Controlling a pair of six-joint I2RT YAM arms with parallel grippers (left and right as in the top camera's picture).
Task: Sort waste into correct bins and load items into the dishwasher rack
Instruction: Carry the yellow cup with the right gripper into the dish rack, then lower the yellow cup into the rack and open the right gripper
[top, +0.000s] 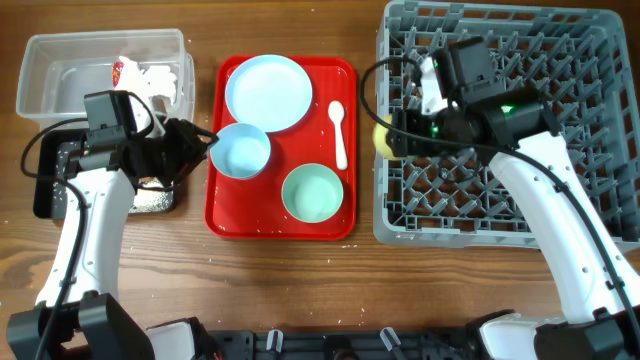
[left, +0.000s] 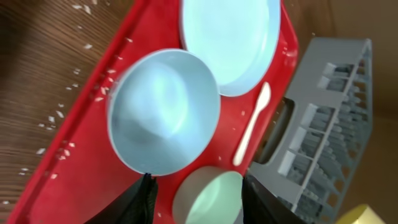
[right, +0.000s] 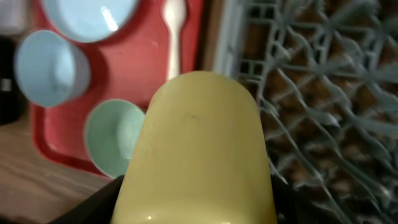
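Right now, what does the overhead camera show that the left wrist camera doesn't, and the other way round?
Only overhead: the clear plastic rectangular tub holding a crumpled red-and-white wrapper. Only left wrist: loose white rice grains scattered on the wood table. Both: the flat red serving tray, round pale blue plate, pale blue bowl, mint-green bowl, white plastic spoon and grey pegged plastic rack.

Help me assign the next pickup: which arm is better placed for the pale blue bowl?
Left. The left end effector, open, sits beside the pale blue bowl; the right end effector holds the yellow cup at the dishwasher rack.
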